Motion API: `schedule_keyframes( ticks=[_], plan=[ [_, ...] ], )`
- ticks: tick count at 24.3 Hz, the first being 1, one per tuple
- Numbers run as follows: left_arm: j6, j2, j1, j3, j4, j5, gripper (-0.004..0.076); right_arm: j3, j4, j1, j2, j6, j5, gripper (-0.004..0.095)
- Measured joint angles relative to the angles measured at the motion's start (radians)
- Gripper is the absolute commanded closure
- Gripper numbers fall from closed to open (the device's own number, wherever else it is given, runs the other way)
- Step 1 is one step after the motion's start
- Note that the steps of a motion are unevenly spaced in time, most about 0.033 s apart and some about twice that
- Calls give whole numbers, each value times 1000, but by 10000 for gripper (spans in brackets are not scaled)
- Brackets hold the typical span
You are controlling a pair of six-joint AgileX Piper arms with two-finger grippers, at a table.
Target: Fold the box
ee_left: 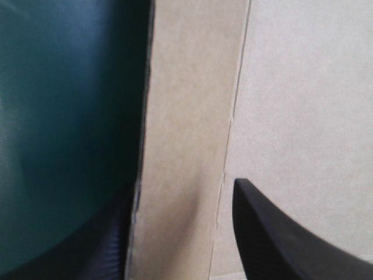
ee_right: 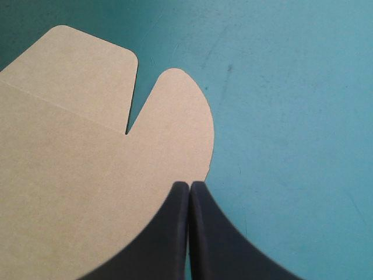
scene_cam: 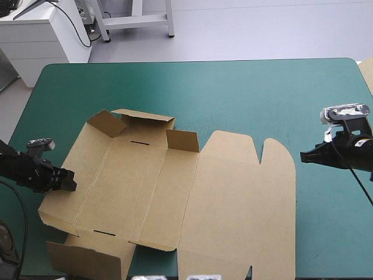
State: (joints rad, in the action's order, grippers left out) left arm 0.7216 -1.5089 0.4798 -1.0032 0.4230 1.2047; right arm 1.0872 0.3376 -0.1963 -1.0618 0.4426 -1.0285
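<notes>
The brown box (scene_cam: 227, 198) lies mostly flat on the teal-green cover, its lid spread toward the right. At the far end of its base, short flaps (scene_cam: 143, 123) stand raised. My left gripper (scene_cam: 69, 179) is at the box's left wall strip. In the left wrist view, that gripper (ee_left: 180, 195) is open and straddles the strip's edge (ee_left: 180, 116), one finger (ee_left: 274, 239) over the board, the other under it. My right gripper (scene_cam: 304, 156) sits just off the lid's right edge. In the right wrist view its fingers (ee_right: 189, 189) are shut on nothing, tips at the lid's rounded tab (ee_right: 175, 105).
The teal-green cover (scene_cam: 233, 93) runs from the box to the table's far edge and off to the right. A raised brown flap (scene_cam: 87, 256) stands at the box's near left corner, close to the table's front edge. A pale sheet edge (scene_cam: 367, 70) shows at the far right corner.
</notes>
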Motion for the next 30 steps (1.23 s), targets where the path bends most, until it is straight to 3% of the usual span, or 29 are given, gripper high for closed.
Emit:
schedule_keyframes(
  ticks=[16, 18, 25, 30],
  plan=[
    [-64, 0, -114, 0, -147, 0, 381, 0, 0, 0, 0, 0, 3, 929],
    [-65, 0, -114, 0, -143, 0, 418, 0, 0, 0, 0, 0, 3, 929],
    [-65, 0, -114, 1, -120, 1, 729, 0, 0, 0, 0, 0, 3, 929],
    [-61, 0, -116, 1, -92, 23, 729, 0, 0, 0, 0, 0, 3, 929]
  ],
)
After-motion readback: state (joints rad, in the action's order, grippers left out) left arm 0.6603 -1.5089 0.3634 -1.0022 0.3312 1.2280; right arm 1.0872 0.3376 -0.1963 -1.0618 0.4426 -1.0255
